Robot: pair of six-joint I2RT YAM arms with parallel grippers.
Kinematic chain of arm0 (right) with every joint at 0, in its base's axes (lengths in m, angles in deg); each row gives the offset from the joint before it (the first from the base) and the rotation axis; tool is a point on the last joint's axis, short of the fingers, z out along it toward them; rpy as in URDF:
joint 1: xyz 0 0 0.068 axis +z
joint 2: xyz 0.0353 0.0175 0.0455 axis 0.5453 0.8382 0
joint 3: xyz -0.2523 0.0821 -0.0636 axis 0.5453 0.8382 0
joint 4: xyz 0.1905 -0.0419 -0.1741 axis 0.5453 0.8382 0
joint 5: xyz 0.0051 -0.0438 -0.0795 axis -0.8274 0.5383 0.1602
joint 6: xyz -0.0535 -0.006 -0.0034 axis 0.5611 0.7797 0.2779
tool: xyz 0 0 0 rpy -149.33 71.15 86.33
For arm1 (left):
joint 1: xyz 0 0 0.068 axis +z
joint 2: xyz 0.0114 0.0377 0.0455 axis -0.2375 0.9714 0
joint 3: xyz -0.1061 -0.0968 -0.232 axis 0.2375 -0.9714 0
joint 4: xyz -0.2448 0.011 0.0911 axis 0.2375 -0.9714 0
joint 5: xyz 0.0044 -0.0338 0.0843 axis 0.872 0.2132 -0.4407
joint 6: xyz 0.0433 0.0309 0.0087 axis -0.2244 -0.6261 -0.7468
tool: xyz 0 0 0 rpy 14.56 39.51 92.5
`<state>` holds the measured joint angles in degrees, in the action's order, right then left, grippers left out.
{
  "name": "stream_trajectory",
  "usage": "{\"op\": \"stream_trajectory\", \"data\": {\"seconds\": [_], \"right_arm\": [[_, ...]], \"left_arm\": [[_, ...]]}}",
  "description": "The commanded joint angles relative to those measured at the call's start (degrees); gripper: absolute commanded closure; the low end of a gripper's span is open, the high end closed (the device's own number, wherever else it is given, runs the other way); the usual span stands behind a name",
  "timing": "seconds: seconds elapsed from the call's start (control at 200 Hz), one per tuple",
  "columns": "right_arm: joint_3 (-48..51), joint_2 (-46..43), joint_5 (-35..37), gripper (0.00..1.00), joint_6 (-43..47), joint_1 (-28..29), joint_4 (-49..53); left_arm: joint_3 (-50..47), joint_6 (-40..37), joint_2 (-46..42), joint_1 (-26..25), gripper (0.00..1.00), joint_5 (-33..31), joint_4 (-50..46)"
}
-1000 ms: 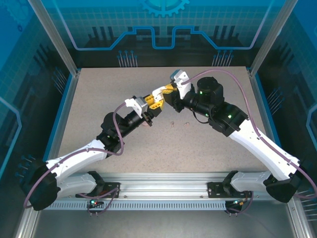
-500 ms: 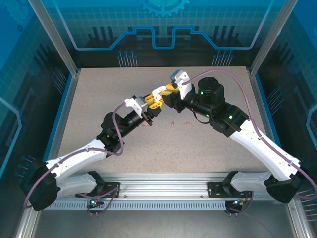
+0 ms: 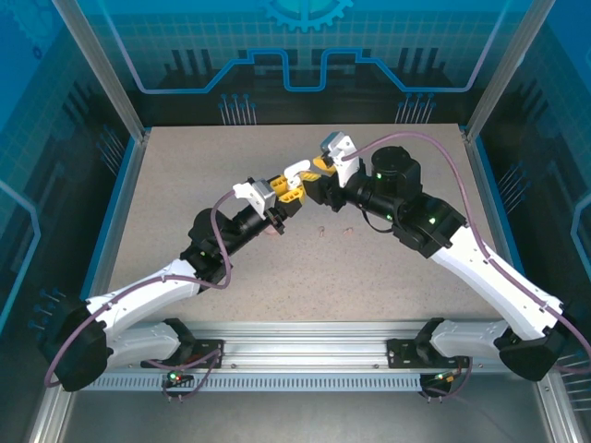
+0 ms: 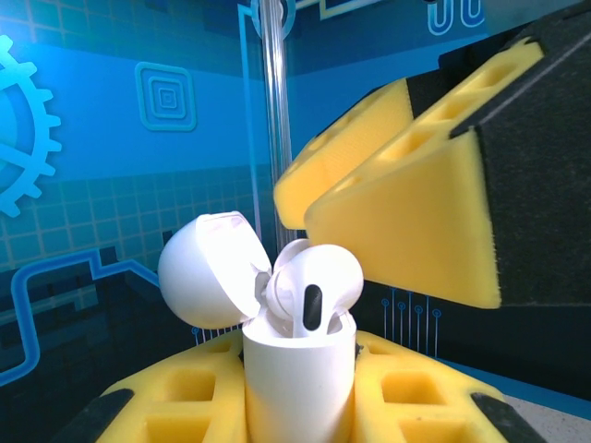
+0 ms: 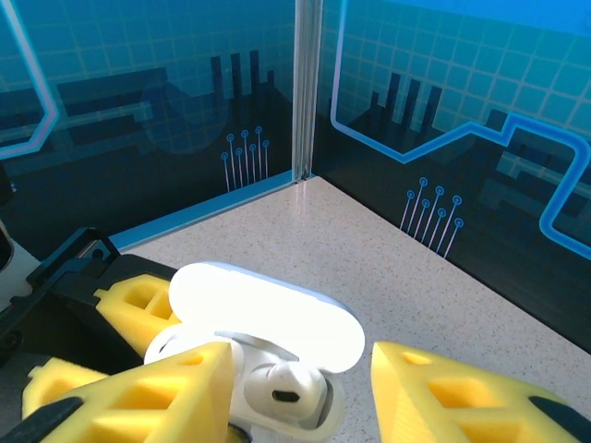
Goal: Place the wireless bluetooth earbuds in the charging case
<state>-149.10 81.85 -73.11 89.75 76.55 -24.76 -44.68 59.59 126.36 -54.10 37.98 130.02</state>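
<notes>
Standing upright in clenched left claw [image 4: 297, 411], charging case [image 4: 297, 378], earbud [image 4: 314, 281] stem-down, right claw [image 5: 300, 374] released

1. Charging case [image 4: 297, 388], left wrist view: the bottom edge is cutting off its base. The left gripper's fingers [image 4: 125, 406] are covering its lower sides and are also running out of frame at the bottom.
2. White earbud [image 4: 314, 291]: the case mouth is hiding its stem.
3. Right gripper's fingers [image 4: 406, 221], upper right: the right edge is cropping them.
4. Right wrist view: the open lid [image 5: 268, 318] is screening the case's rear. The bottom edge is cutting both yellow fingers [image 5: 397, 406].
5. Top external view, centre: 2 specks [image 3: 320, 231] [image 3: 349, 228] are lying on the table [image 3: 185, 185], too small to identify. The case is reading as a white blob between the grippers.
</notes>
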Motion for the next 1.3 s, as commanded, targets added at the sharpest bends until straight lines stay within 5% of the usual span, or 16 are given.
{"op": "stream_trajectory", "data": {"seconds": [0.0, 0.36, 0.86, 1.296], "right_arm": [[0.6, -3.01, 0.88, 0.53, -0.42, 0.86, -1.07], [-3.51, -4.84, 2.66, 0.45, -3.84, -2.57, 3.45], [-67.66, 39.82, -4.1, 0.49, -9.56, -8.41, 48.02], [-67.94, 45.13, -6.51, 0.58, -11.11, -7.72, 50.09]], "left_arm": [[2.22, 0.95, 0.11, -0.38, 1.0, -0.05, 2.84], [2.12, 0.95, 0.33, -0.39, 1.0, 0.19, 2.82], [0.98, 1.17, 0.78, -0.35, 1.0, 0.57, 2.27], [1.25, 0.95, 0.75, -0.3, 1.0, 0.69, 1.88]]}}
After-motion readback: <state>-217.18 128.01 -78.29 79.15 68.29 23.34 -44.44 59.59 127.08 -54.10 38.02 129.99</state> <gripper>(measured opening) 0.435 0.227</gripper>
